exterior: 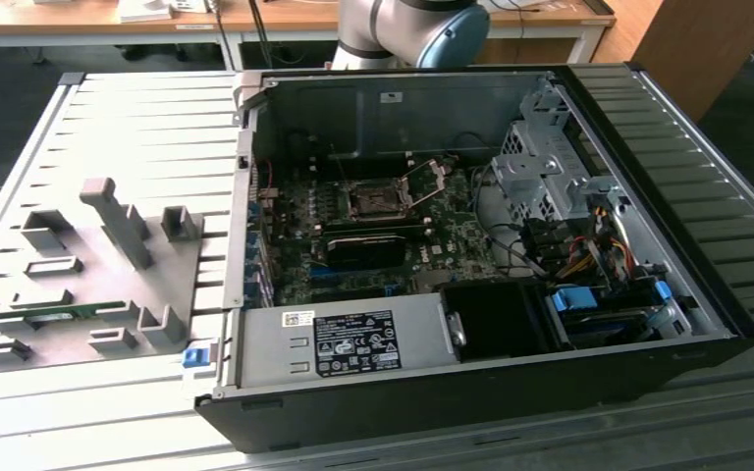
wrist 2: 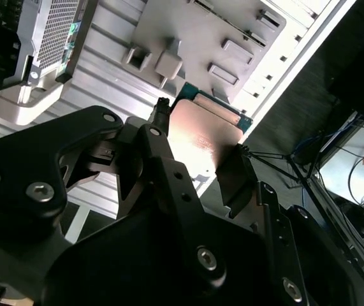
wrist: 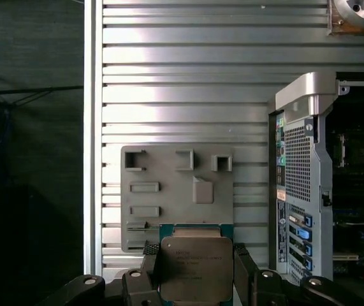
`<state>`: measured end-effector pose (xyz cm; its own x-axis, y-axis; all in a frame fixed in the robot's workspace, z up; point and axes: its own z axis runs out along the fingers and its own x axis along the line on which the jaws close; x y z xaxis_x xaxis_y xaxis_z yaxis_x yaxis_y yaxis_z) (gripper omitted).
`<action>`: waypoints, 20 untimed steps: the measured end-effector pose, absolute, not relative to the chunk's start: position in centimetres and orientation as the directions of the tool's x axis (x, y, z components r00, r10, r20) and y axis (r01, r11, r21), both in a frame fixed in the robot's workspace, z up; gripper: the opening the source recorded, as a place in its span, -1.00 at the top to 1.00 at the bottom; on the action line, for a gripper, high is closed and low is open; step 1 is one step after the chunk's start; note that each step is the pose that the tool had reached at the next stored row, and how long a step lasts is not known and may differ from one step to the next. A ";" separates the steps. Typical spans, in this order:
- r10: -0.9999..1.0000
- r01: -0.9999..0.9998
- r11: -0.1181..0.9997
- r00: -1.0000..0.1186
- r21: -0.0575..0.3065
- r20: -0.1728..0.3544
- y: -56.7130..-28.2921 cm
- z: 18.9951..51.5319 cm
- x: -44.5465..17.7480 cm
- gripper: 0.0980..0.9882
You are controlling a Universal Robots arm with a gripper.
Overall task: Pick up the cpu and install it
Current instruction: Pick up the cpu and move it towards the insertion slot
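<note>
Cpu (wrist: pixel 192 268) sat pinched in gripper (wrist 2: pixel 197 143), jaws squeezed on two opposite edges so flat chip could not slip. It hung above grey holder plate (wrist: pixel 169 191), beside open computer case (wrist: pixel 299 191). Socket (exterior: pixel 374 201) in case looked uncovered, maybe ready for chip.

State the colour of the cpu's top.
Silvery-grey cpu top, green rim; first wrist view shows it best.

You're on a ribbed metal table (exterior: pixel 141 118). Two things sit on it: an open PC case (exterior: pixel 482 402) on the exterior view's right, and just beside it on the left a flat grey fixture plate (exterior: pixel 102 285) with raised holders.
</note>
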<state>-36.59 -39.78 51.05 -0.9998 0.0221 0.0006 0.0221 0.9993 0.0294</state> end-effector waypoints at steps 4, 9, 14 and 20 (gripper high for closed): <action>0.022 0.022 0.999 -1.000 0.029 0.001 -39.8 51.0 -35.5 0.00; 0.022 0.022 0.999 -1.000 0.029 0.001 -39.8 51.0 -34.5 0.00; 0.022 0.022 0.999 -1.000 0.029 0.001 -39.8 50.1 -34.3 0.00; 0.022 0.022 0.999 -1.000 0.031 0.001 -39.8 49.5 -32.3 0.00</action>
